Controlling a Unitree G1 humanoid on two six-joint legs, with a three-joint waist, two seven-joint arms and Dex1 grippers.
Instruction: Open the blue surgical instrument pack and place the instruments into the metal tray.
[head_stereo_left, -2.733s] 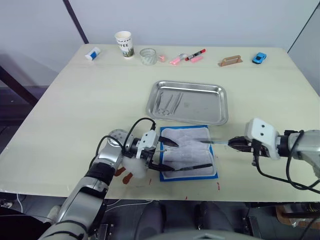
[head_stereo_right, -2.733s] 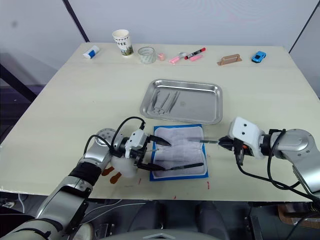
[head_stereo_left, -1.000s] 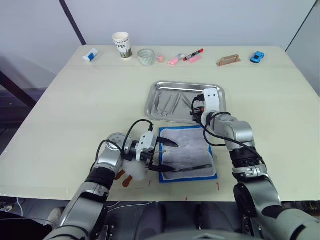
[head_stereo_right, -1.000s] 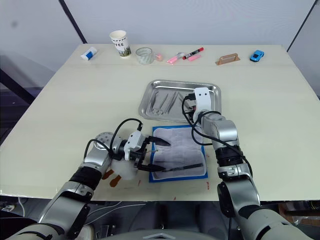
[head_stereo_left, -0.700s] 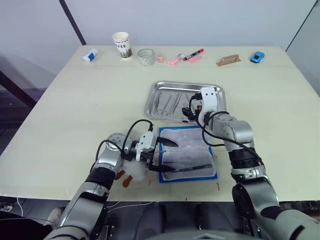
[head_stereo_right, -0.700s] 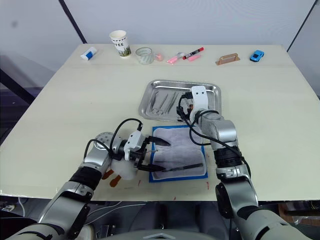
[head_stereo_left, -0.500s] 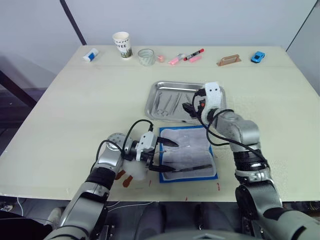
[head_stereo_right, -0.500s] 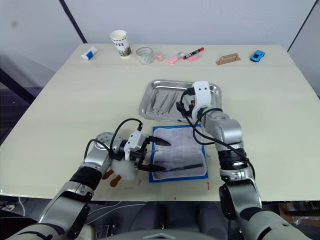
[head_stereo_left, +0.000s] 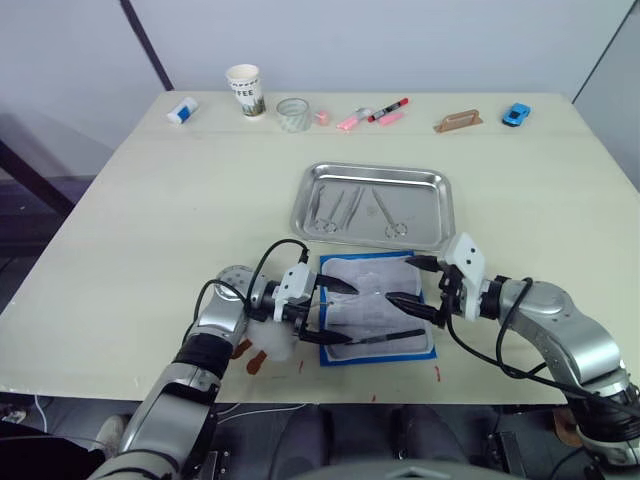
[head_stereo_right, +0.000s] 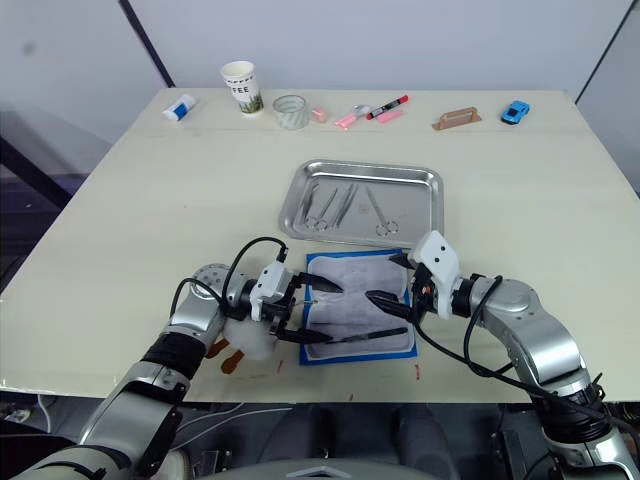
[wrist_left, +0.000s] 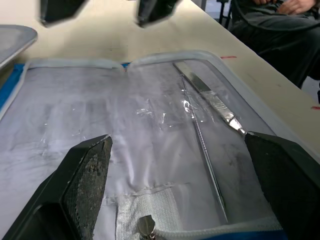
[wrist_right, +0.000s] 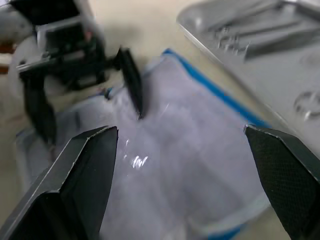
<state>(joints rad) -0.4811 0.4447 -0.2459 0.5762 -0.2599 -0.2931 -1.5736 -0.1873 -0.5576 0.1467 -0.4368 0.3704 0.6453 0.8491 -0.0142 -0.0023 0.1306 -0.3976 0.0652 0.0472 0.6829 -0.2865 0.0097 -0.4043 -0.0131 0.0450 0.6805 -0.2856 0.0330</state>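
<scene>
The blue surgical instrument pack lies unfolded on the counter, just near of the metal tray, which already has a few instruments lying in it. The left hand sits spread wide over the pack's left edge, and the right hand hovers spread wide and empty over its right side. One slim tool is left on the whitish lining

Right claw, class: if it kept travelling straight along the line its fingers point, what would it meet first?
Most likely the left claw, which faces the right claw across the open blue surgical instrument pack. The height is unclear, so it might graze the pack's clear lining first.
</scene>
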